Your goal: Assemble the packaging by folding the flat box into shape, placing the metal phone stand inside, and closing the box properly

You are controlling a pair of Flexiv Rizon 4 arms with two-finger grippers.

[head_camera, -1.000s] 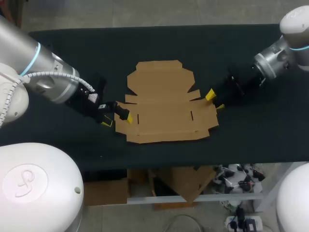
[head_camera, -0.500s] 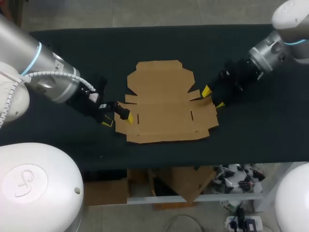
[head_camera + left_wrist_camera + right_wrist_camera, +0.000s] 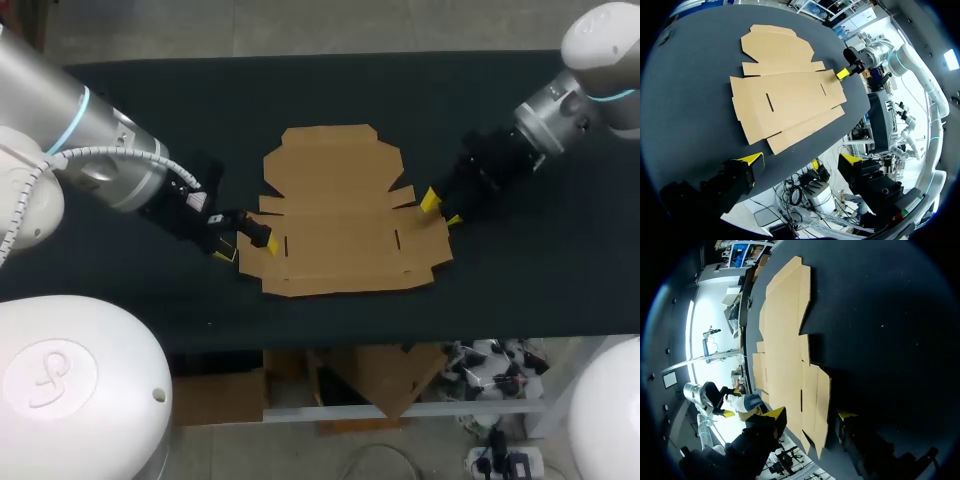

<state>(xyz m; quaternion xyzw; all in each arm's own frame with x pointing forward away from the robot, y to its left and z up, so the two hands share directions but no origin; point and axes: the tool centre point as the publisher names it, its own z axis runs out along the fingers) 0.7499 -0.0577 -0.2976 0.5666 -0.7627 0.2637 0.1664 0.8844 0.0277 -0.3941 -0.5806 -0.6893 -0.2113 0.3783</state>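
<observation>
None of the folding is done: the flat cardboard box (image 3: 345,215) lies unfolded mid-bench (image 3: 180,110). Left gripper (image 3: 245,247) is spread at its left edge, right gripper (image 3: 442,210) spread at its right corner, neither pinching anything. No phone stand shows, so shaping, loading and closing remain

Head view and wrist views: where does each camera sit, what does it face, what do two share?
Head view: above, behind, looking down on the table; left claw and right claw flank the flat box.
Left wrist view: on that wrist, facing the flat box; its claw shows.
Right wrist view: likewise, from opposite.
Shared: each wrist view shows the other claw.
</observation>
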